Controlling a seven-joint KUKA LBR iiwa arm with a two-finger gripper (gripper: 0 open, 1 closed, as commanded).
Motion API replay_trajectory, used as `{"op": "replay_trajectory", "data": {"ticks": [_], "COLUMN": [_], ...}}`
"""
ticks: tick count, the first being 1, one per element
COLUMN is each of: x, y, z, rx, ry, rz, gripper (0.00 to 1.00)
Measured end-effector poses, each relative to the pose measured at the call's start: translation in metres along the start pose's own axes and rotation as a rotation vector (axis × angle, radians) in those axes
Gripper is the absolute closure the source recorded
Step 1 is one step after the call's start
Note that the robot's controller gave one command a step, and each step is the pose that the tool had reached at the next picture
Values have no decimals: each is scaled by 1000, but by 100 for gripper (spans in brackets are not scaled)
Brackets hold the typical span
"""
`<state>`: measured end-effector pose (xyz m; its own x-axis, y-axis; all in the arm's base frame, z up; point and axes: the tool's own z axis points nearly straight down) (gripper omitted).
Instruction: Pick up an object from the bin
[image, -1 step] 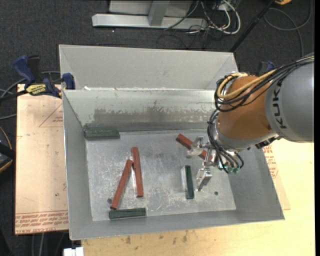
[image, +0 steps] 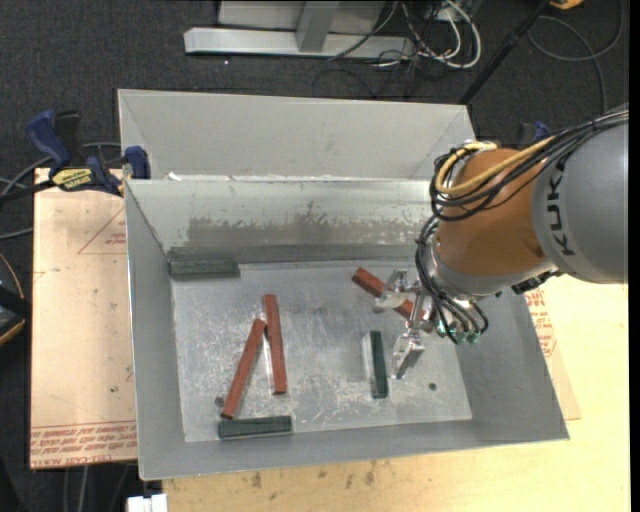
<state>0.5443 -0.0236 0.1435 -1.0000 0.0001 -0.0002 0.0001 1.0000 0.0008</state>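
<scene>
My gripper (image: 403, 323) hangs low over the right part of the bin floor, open, with one metal fingertip (image: 408, 356) toward the front and the other (image: 397, 292) toward the back. A short red bar (image: 367, 282) lies slanted beside the back fingertip, and its right end runs in under the gripper. A dark green bar (image: 378, 365) lies upright in the view just left of the front fingertip, close to it. Whether either bar is touched I cannot tell.
Two long red-brown bars (image: 272, 343) (image: 243, 368) lie leaning together left of centre. One dark green bar (image: 256, 427) rests at the front edge and another (image: 204, 267) at the back left corner. The arm's orange cover and cables hang over the bin's right wall.
</scene>
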Motion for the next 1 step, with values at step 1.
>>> {"op": "replay_trajectory", "data": {"ticks": [1], "x": [-2], "y": [5], "z": [20], "rx": [2], "ry": [-9], "rz": [-63], "gripper": [0]}}
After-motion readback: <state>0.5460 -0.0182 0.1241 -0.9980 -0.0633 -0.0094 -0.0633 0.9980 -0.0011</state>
